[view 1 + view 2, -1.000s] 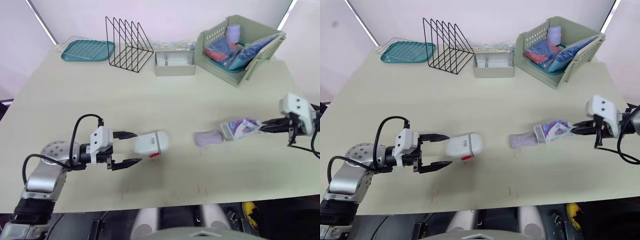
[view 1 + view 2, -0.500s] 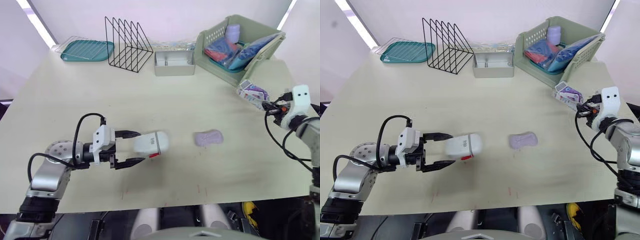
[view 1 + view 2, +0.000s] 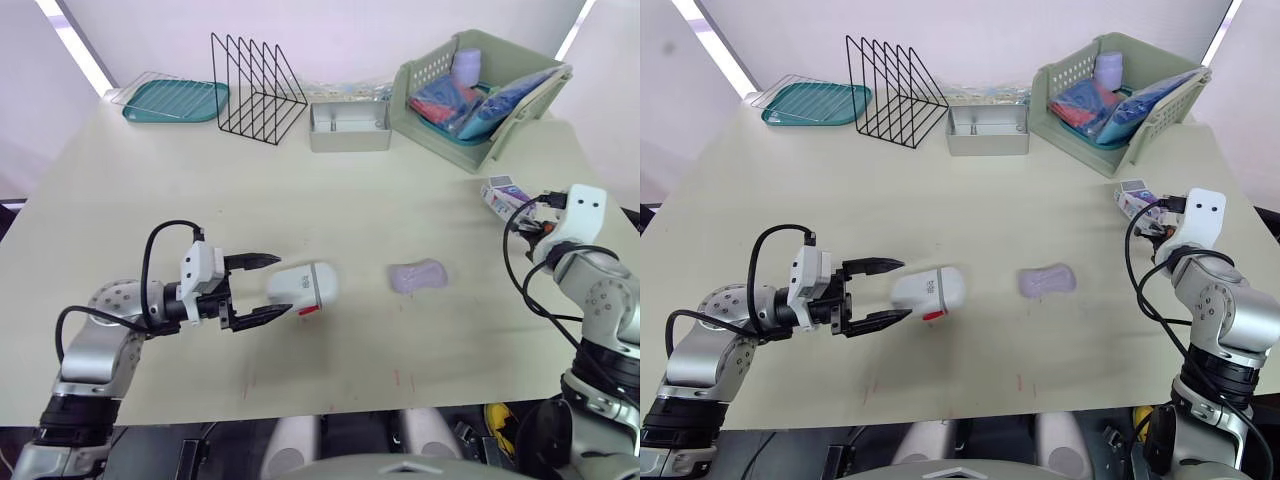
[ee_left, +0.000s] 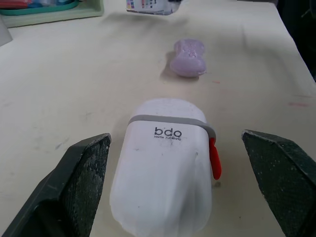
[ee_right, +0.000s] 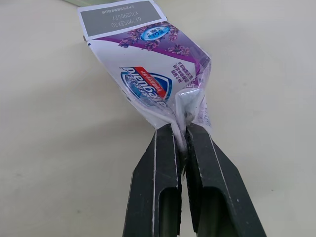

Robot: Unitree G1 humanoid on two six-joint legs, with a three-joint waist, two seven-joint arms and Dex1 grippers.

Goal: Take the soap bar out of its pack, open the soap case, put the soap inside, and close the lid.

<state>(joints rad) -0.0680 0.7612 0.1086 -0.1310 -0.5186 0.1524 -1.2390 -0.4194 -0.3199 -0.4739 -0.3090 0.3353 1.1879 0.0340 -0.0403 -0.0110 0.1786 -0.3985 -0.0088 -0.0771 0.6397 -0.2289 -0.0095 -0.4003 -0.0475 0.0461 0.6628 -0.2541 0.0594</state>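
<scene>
While the left fingers (image 3: 252, 260) are gaping wide around the case (image 3: 303, 287), with the soap (image 3: 417, 275) lying at its three o'clock, squeezing evenly is probably best; the right fingers (image 5: 158, 187) are pinching the pack (image 5: 148, 74).

- This looks like a robotics lab or test room, not a lived-in home.
- A bare, pale table (image 3: 300, 190) stands against plain white walls (image 3: 340, 35), with bright light strips (image 3: 75, 45) running up the corners.
- Household goods are laid out in a neat row along the far edge like props: a teal drain tray (image 3: 175, 100), a black wire rack (image 3: 258, 88), a small metal tin (image 3: 348, 127) and a green basket (image 3: 437, 125) of packets.
- Bathroom items sit well apart on the open tabletop: a white soap case (image 3: 303, 287) and a lilac soap bar (image 3: 417, 276), with a soap pack (image 3: 500, 193) held above it in the right gripper.
- Small red marks (image 3: 398, 379) dot the table near its front edge.
</scene>
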